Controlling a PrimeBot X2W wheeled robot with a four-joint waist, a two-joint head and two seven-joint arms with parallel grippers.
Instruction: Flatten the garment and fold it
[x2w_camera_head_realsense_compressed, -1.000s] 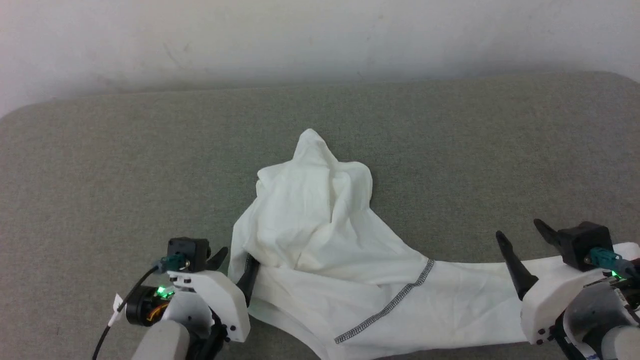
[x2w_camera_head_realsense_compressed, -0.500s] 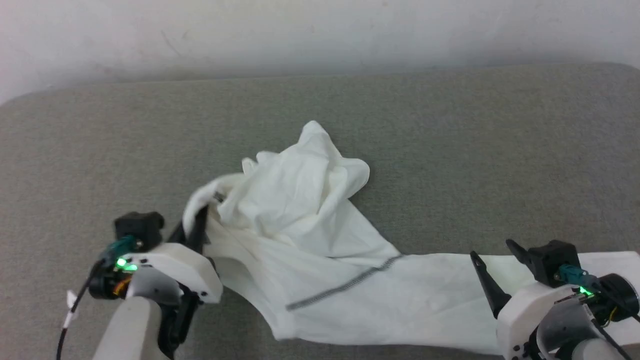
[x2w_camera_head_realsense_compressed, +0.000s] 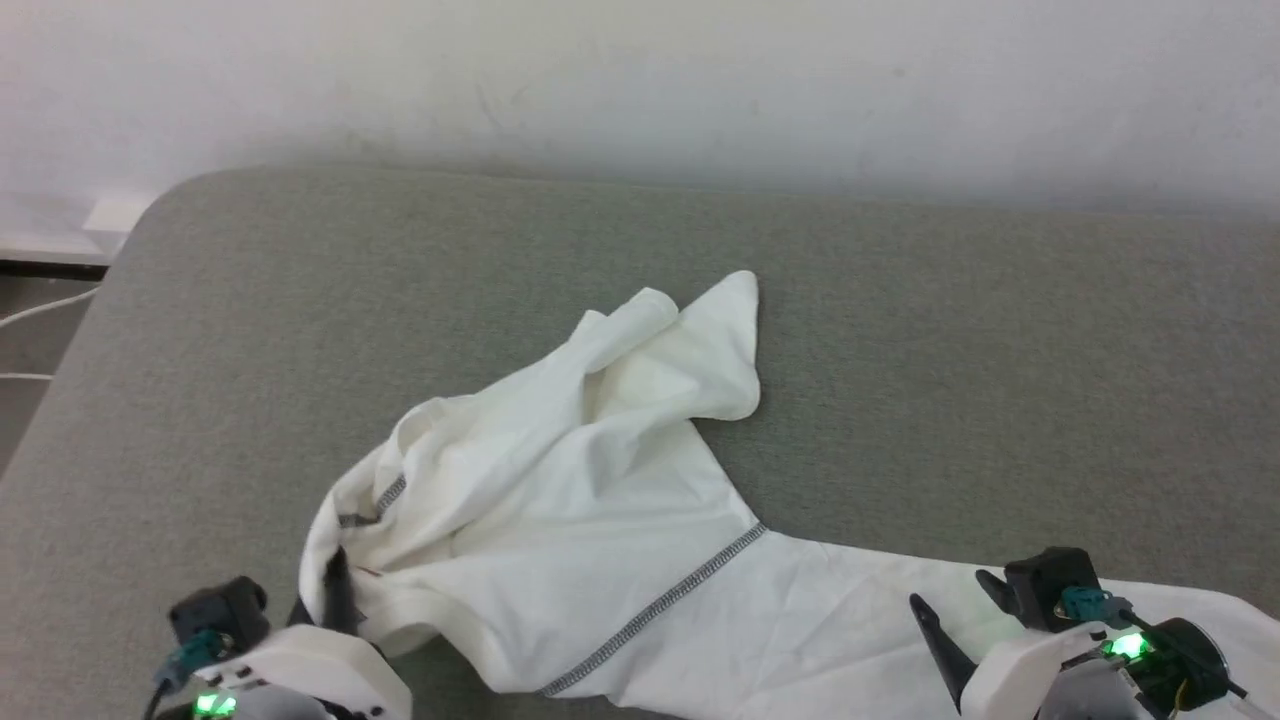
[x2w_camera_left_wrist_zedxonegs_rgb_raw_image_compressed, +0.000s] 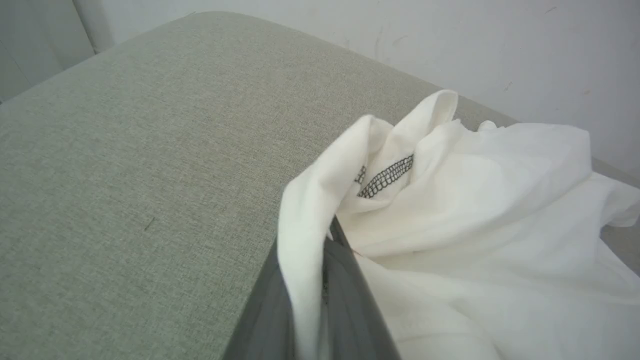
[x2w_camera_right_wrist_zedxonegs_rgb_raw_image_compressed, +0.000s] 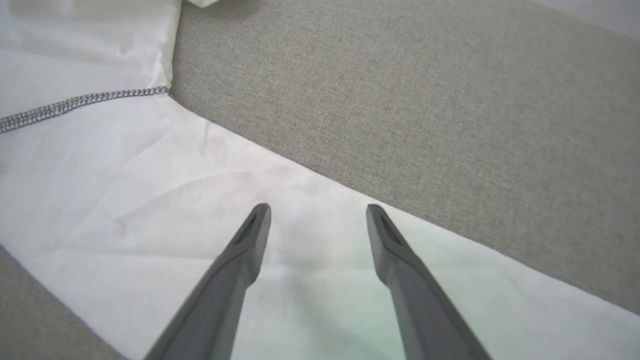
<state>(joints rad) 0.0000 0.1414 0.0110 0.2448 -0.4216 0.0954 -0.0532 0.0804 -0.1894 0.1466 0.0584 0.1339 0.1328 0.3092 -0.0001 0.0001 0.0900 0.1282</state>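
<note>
The garment (x2w_camera_head_realsense_compressed: 560, 500) lies crumpled on the grey counter (x2w_camera_head_realsense_compressed: 950, 350), which stands against a white wall (x2w_camera_head_realsense_compressed: 640, 80). The left end effector (x2w_camera_left_wrist_zedxonegs_rgb_raw_image_compressed: 327, 247) pinches a fold at the garment's edge. The right end effector (x2w_camera_right_wrist_zedxonegs_rgb_raw_image_compressed: 317, 212) is spread wide over its flat stretch. A white cable (x2w_camera_head_realsense_compressed: 40, 305) runs beside the counter's left edge.

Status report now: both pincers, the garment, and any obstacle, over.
Left pincer shut on garment edge near the zigzag seam. Right pincer open, over the flat part. Garment bunched, not flat, on grey cushion. No obstacle seen.
</note>
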